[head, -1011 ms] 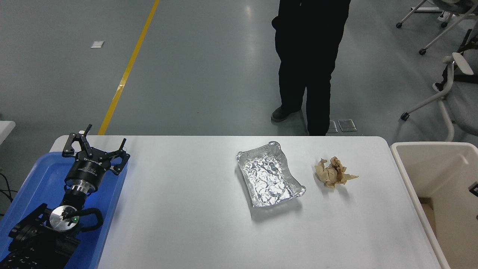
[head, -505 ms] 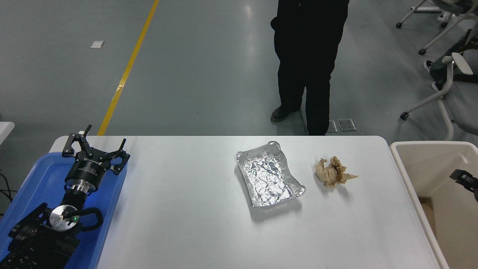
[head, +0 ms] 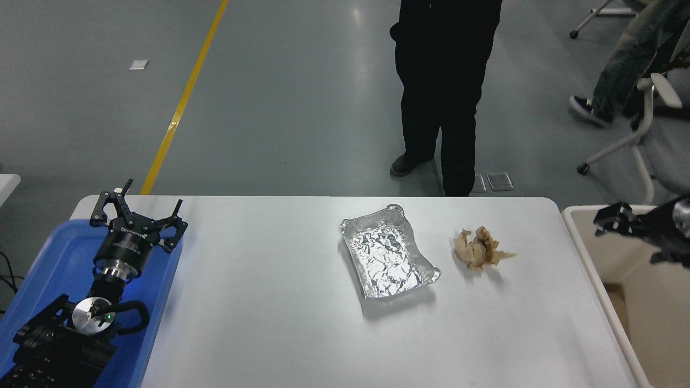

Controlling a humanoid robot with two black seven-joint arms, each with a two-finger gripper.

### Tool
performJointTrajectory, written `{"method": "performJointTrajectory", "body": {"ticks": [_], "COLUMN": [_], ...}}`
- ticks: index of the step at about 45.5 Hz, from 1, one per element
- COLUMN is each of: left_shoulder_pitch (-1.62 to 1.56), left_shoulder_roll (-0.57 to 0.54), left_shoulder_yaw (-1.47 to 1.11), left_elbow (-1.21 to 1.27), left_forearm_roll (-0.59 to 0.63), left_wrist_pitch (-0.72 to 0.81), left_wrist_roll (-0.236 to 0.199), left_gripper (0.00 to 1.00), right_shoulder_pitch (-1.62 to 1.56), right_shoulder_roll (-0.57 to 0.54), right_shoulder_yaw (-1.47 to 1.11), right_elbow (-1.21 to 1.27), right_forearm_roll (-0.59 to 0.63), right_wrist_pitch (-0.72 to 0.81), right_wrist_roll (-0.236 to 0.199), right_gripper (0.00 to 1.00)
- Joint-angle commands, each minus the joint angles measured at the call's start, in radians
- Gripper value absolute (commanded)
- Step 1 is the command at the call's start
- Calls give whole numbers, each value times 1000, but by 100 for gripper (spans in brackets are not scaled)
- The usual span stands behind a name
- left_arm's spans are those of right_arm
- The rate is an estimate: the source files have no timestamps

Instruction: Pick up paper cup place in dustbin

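Note:
No paper cup shows anywhere in the head view; it is hidden or out of view. The dustbin point(head: 625, 264), a cream-white bin with a thick rim, stands against the table's right end. My right gripper point(head: 614, 220) reaches in from the right edge and hangs over the bin's far left corner; it is too small and dark to tell how it stands, and nothing white shows in it. My left gripper point(head: 138, 215) is parked at the lower left over a blue tray point(head: 54, 258), open and empty.
A crinkled foil tray point(head: 389, 257) lies mid-table, a crumpled brown paper wad point(head: 480, 248) to its right. A person in black point(head: 442, 81) stands at the far edge. Another person's legs point(head: 620, 70) and office chairs are at the top right.
My right gripper has come in from the right edge and moved up and left over the bin. A second person has walked into the top right.

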Motion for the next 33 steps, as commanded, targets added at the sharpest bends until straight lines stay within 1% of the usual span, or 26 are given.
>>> {"method": "performJointTrajectory", "body": {"ticks": [1,6,11,19,33], "left_shoulder_pitch": [0,0,0,2,0], "left_shoulder_roll": [-1,1,1,1,-1], "left_shoulder_yaw": [1,-1,1,1,-1], "left_elbow": [0,0,0,0,0], "left_forearm_roll": [0,0,-1,0,0], "left_wrist_pitch": [0,0,0,0,0], "left_wrist_roll": [0,0,0,0,0], "left_gripper": [99,99,99,99,99], "right_shoulder_pitch": [237,310,373,436,459], "right_shoulder_roll": [169,235,272,280,278], "right_shoulder_yaw": [9,23,23,21,9], "right_elbow": [54,59,60,70,80], "right_forearm_roll": [6,6,10,59,64], "right_wrist_pitch": [193,193,193,193,193], "right_wrist_roll": [1,1,1,1,1], "right_gripper": [100,100,100,100,100]}}
